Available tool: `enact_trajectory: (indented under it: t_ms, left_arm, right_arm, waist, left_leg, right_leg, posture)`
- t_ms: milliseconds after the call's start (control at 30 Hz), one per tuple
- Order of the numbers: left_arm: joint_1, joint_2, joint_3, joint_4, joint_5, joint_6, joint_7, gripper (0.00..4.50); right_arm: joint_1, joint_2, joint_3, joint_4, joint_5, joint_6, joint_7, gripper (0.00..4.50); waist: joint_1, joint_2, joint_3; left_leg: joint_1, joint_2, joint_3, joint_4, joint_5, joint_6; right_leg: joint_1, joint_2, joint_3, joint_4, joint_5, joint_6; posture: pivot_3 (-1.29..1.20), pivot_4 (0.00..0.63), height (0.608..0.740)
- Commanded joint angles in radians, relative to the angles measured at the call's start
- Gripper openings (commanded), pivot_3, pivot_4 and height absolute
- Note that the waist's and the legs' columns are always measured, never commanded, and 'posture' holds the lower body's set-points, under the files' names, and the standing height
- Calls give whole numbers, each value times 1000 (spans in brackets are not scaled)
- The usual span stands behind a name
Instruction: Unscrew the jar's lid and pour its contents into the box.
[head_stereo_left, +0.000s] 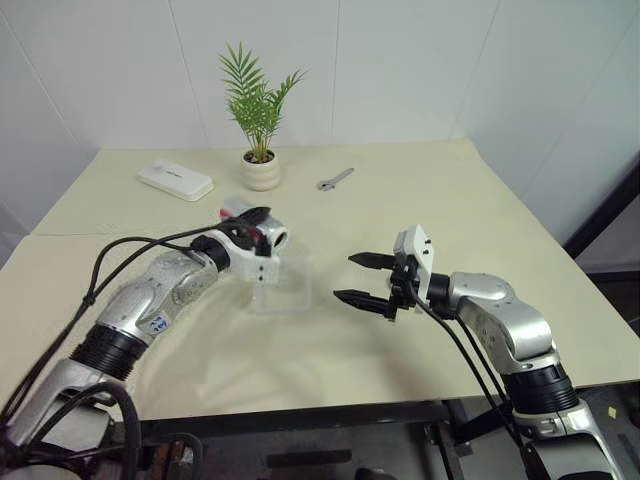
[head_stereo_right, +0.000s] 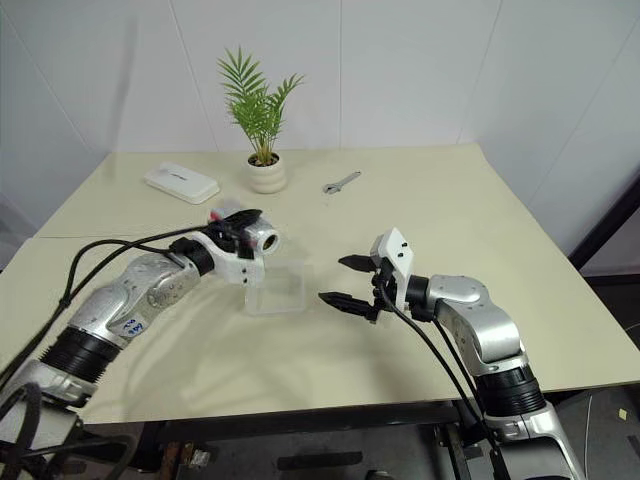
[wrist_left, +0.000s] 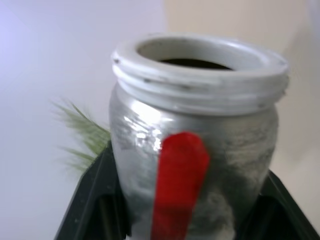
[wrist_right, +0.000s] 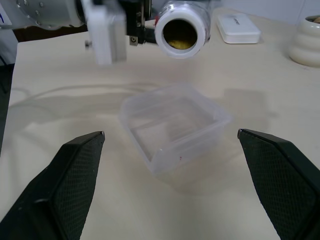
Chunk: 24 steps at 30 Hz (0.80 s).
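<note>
Our left jaws (head_stereo_left: 252, 226) hold the open jar (head_stereo_left: 262, 231) on its side above the box (wrist_right: 172, 125). Bits may miss it. Right jaws (head_stereo_left: 362, 279) gape empty.

No readable text; perhaps tiny print on the white case (head_stereo_left: 176, 180).

I see my left gripper (head_stereo_right: 238, 232) clamped on the jar (head_stereo_right: 252, 235), which lies tipped on its side above the table (head_stereo_right: 450, 200), open mouth toward the right, just over the near-left edge of the clear plastic box (head_stereo_right: 277, 290). My right gripper (head_stereo_right: 347, 281) hangs level beside the box, fingers spread wide and empty, pointing at it. At the far side stand a potted plant (head_stereo_right: 262, 120), a flat white case (head_stereo_right: 181, 182) and a wrench (head_stereo_right: 341, 181).
</note>
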Motion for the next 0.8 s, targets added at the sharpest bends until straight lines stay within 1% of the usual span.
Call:
enact_trajectory:
  t_ms: [33,100,200,267,367,400,467,567,633,700,733,800]
  left_arm:
    - [-26,21,-69,19,262,55,198,1932]
    - [-33,35,-96,59,345,78,248,1932]
    - [-39,43,-110,86,411,93,321,1932]
    - [-32,48,-117,83,473,135,358,1932]
    - [-35,48,-112,89,493,140,343,1932]
    - [-31,48,-101,64,496,147,368,1932]
    - [-22,43,-83,47,463,131,341,1932]
    - [14,48,-34,18,351,90,277,1932]
    - [39,53,22,23,224,54,193,1932]
    - [75,47,125,30,24,42,77,1932]
    - [96,31,182,39,-106,44,-8,1932]
    - [138,-24,320,52,-374,123,-193,1932]
  right_arm:
    - [-1,16,-20,-36,22,1,-15,4486]
    - [-1,23,-20,-38,25,3,-18,4486]
    - [-3,31,-21,-39,28,5,-23,4486]
    - [-4,36,-22,-39,30,6,-27,4486]
    - [-5,46,-21,-38,31,6,-31,4486]
    - [-3,49,-22,-40,33,5,-31,4486]
    - [0,52,-22,-41,34,3,-31,4486]
    - [1,53,-21,-38,36,-2,-27,4486]
    - [1,51,-22,-37,41,-3,-20,4486]
    - [1,45,-23,-38,48,-6,-3,4486]
    - [2,42,-22,-37,49,-8,6,4486]
    - [1,34,-18,-32,47,-19,27,4486]
  waist:
    - [1,0,0]
    - [1,0,0]
    - [0,0,0]
    - [1,-1,0]
    - [3,-1,0]
    - [3,-1,0]
    - [2,-1,0]
    - [0,-1,0]
    - [-2,-1,0]
    - [-4,-1,0]
    - [-4,-1,0]
    - [-2,-1,0]
  left_leg:
    - [0,0,0,0,0,0]
    - [0,0,2,0,0,0]
    - [0,0,2,0,0,0]
    - [0,0,3,0,0,0]
    - [-1,0,3,0,0,1]
    - [-1,0,3,0,0,1]
    - [-1,0,3,0,0,1]
    - [-1,0,3,0,0,1]
    - [0,0,3,0,0,1]
    - [0,0,4,0,0,1]
    - [0,0,4,0,0,1]
    - [1,0,4,1,0,1]
  right_leg:
    - [0,0,1,0,0,1]
    - [-1,0,1,1,0,1]
    - [-3,0,2,2,0,1]
    - [-3,0,2,2,0,1]
    - [-3,0,3,2,0,1]
    - [-3,0,3,2,0,1]
    - [-3,0,3,2,0,1]
    - [-3,0,3,2,0,1]
    - [-3,0,3,2,0,1]
    - [-3,0,4,3,0,1]
    - [-3,0,4,4,0,1]
    - [-3,0,4,4,1,1]
  posture:
    - [0,150,740]
    - [0,150,740]
    - [0,150,740]
    - [0,150,740]
    - [0,150,740]
    - [0,150,740]
    - [0,150,740]
    - [0,150,740]
    - [0,150,740]
    - [0,150,740]
    - [0,150,740]
    - [0,150,740]
